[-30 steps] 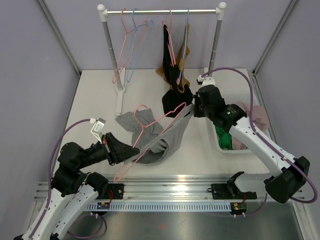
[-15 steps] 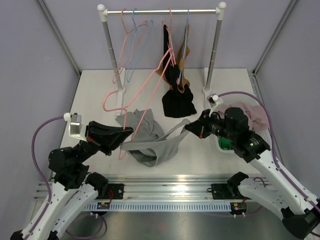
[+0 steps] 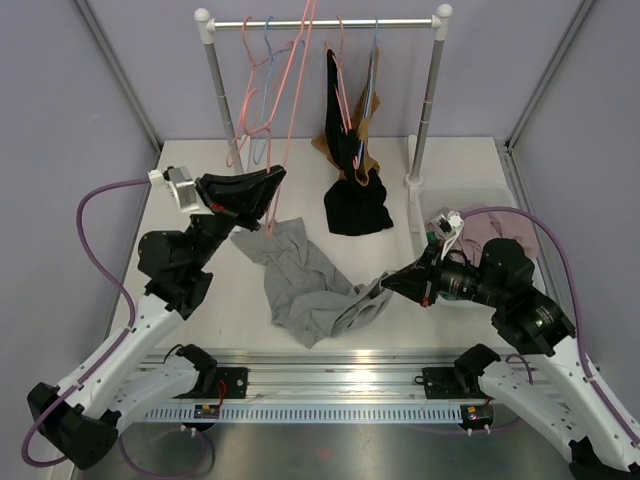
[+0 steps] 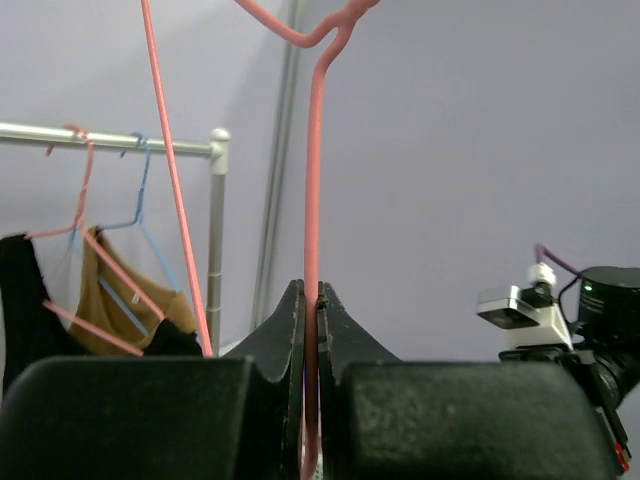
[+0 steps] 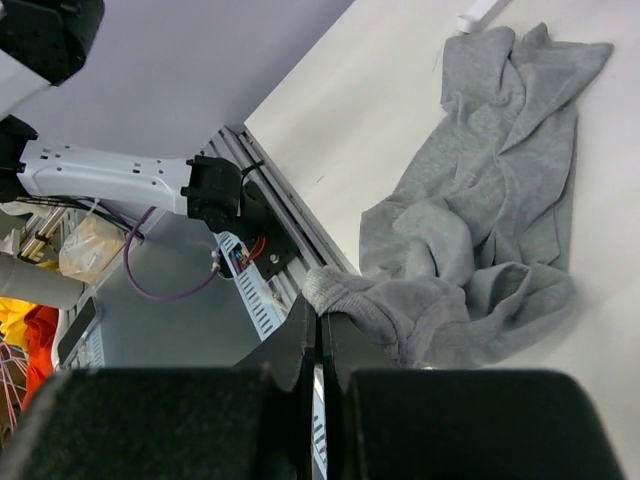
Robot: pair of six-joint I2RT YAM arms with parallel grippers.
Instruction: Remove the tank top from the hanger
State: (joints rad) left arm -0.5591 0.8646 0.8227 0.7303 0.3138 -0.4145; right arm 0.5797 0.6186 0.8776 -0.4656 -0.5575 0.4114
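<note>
The grey tank top [image 3: 305, 280] lies crumpled on the white table, also in the right wrist view [image 5: 480, 210]. My right gripper [image 3: 386, 285] is shut on its near right hem [image 5: 345, 290], well above the table. The pink hanger [image 3: 288, 110] stands upright above the garment's far end, its thin wire [image 4: 312, 190] pinched in my shut left gripper [image 3: 268, 192] [image 4: 311, 300]. The hanger's hook reaches past the top of the overhead view. Its lower end shows below the fingers.
A clothes rack [image 3: 400, 22] stands at the back with empty pink and blue hangers [image 3: 255, 90], a black garment [image 3: 355, 205] and a brown one [image 3: 365, 125]. A white bin with pink cloth [image 3: 492, 222] sits at the right, behind my right arm.
The left arm swung the hanger up and back, away from the tank top. The right gripper pulled the hem toward the near side, and the garment dropped flat on the table.
</note>
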